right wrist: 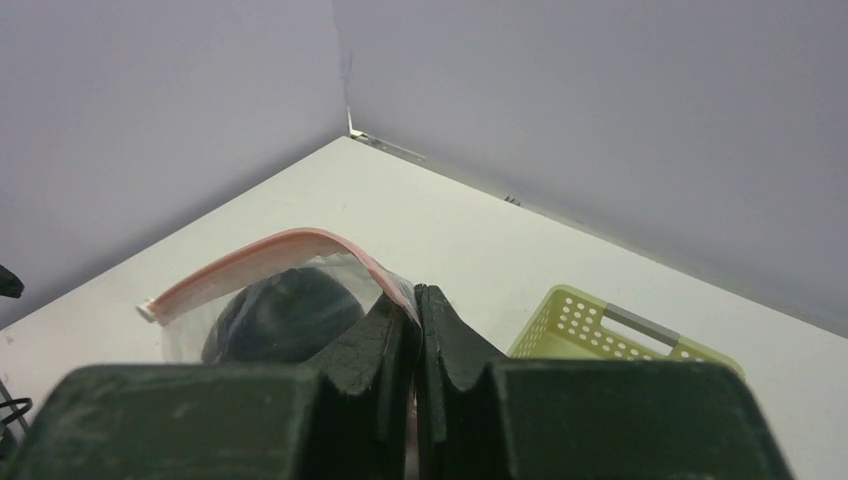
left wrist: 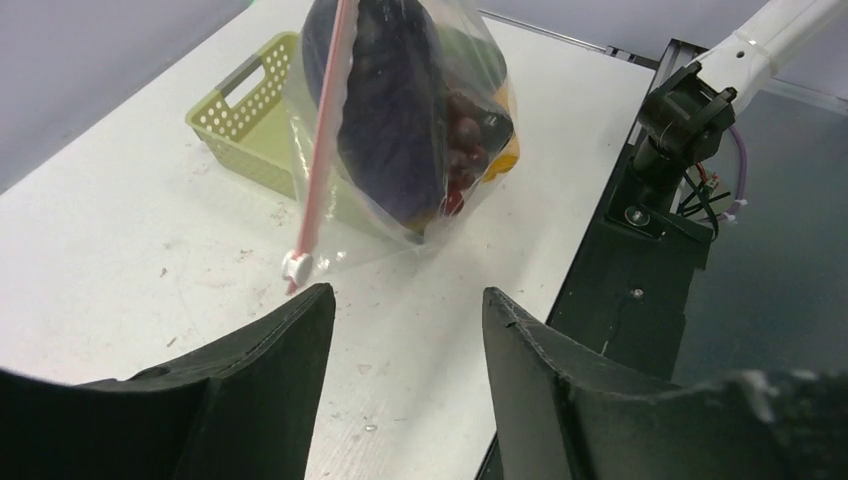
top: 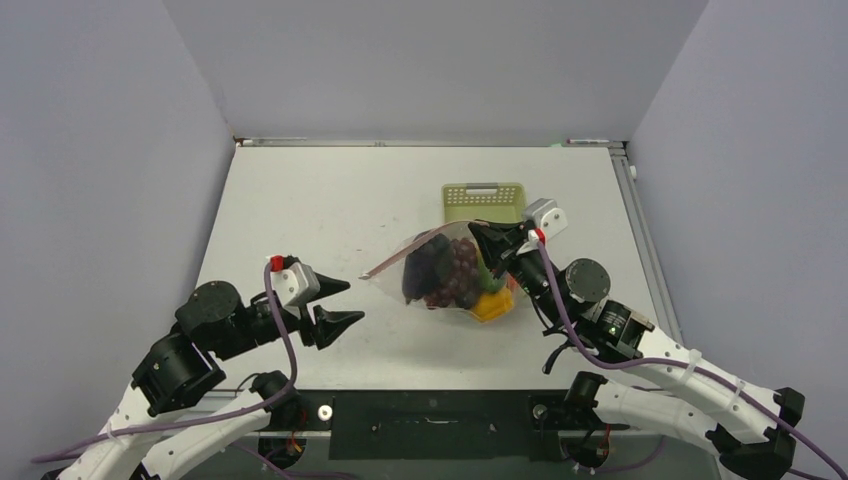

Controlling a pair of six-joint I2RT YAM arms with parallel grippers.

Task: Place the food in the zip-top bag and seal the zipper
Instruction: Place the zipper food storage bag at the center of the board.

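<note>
Boxed in on three sides by plain, pale lilac-grey walls (top: 430, 60), bare and windowless. Floored by a white worktop (top: 300, 210), scuffed and speckled with small dark marks toward the front. Edged at the far side and along the right by a thin metal strip (top: 420, 143). Fronted at the near edge by a black mounting plate (top: 430, 415). Lit softly and evenly, with only faint shadows.

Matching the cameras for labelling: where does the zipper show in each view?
Top external: zipper, just left of centre, slanting.
Left wrist: zipper, top centre-left, near-vertical.
Right wrist: zipper, lower left, arching.
Shared landmark: green basket.
</note>
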